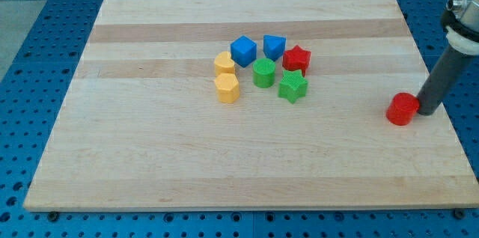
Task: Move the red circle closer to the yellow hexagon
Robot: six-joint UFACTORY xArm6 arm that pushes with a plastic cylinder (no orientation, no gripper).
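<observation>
The red circle (402,108) sits near the board's right edge. My tip (427,111) is just to the view's right of it, touching or almost touching its side. The yellow hexagon (227,87) lies left of the board's middle, far to the view's left of the red circle. A second yellow block (224,63) sits just above the hexagon.
A cluster sits beside the yellow blocks: a blue cube (243,50), another blue block (274,46), a red star (296,59), a green cylinder-like block (263,72) and a green star (293,86). The wooden board (150,156) rests on a blue perforated table.
</observation>
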